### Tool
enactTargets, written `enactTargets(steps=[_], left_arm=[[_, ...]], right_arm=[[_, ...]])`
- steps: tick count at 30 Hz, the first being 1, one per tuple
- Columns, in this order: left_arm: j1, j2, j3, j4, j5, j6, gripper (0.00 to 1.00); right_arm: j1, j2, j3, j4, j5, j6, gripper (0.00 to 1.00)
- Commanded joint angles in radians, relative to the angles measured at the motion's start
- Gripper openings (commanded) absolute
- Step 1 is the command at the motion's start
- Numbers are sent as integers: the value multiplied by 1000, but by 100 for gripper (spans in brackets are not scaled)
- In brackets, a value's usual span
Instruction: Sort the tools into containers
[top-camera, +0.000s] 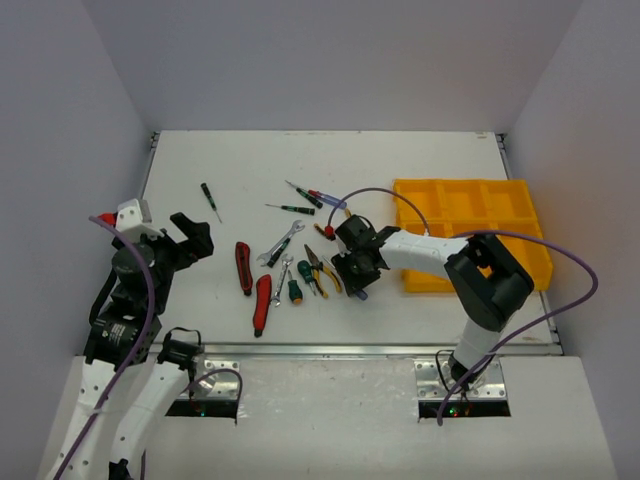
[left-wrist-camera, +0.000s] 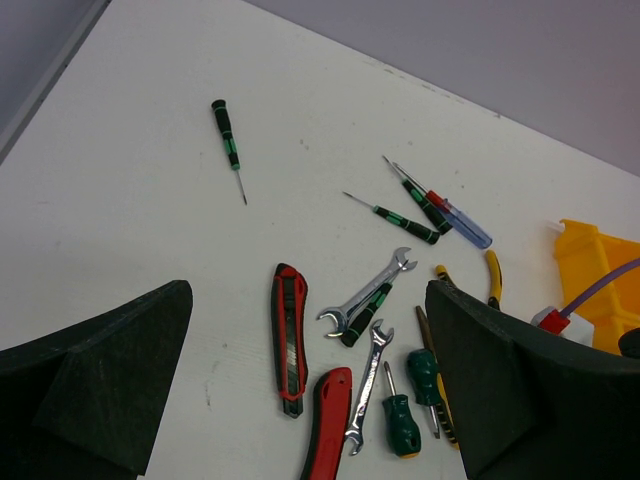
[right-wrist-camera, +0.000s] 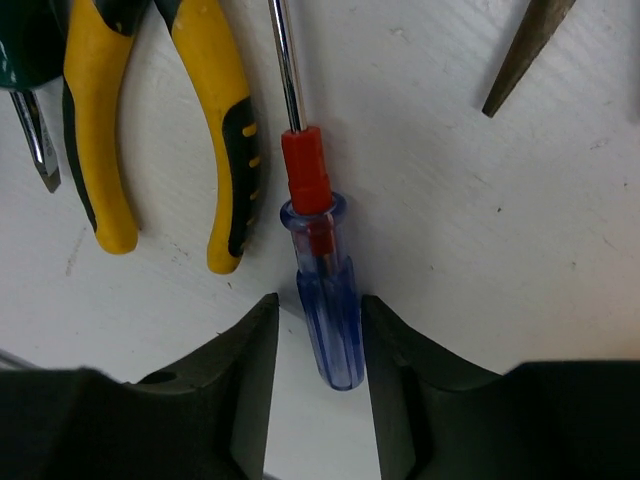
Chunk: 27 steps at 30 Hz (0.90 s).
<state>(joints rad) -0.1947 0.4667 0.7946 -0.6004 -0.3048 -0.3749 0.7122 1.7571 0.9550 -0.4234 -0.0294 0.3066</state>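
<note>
My right gripper is low over the table, its jaws open a little and straddling the handle of a blue-handled screwdriver with a red collar; a narrow gap shows on the left side. Yellow-black pliers lie just left of it. My left gripper is open and empty, raised at the left of the tools. Two red-black utility knives, silver wrenches, stubby green screwdrivers and the pliers lie mid-table. The yellow tray stands at the right.
A thin green-black screwdriver lies alone at the far left. More slim screwdrivers, one red and blue, lie behind the pile. A purple cable arches over the tray's left edge. The tray corner shows in the left wrist view.
</note>
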Motion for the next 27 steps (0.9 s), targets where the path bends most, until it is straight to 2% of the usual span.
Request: enactTargets(steps=[1,3,6,11,14,19,23,27], left_arm=[[8,6,-3,59,16,10,100],[8,4,-5,59,17,10,100],[8,6,-5,58,18,11,100],[8,8,-5,60,20,11,100],[8,15,-5,60,24,13,100],[8,14,-5,59,23,13,100],[8,15,-5,60,27,13,100],[8,17,-6,60,27,13,100]], right_arm=[[11,16,29,70,15,-36,38],[17,17,17,74,21,-38,20],[34,-24,16,40,51,-27,2],[39,-178,22,-10,141,-11,0],[17,-277,85,-53,207,-47,0],[-209,-297,173,-56,237,15,0],[-408,-265,198,53,247,155,0],[-465,-154,298,68,348,256,0]])
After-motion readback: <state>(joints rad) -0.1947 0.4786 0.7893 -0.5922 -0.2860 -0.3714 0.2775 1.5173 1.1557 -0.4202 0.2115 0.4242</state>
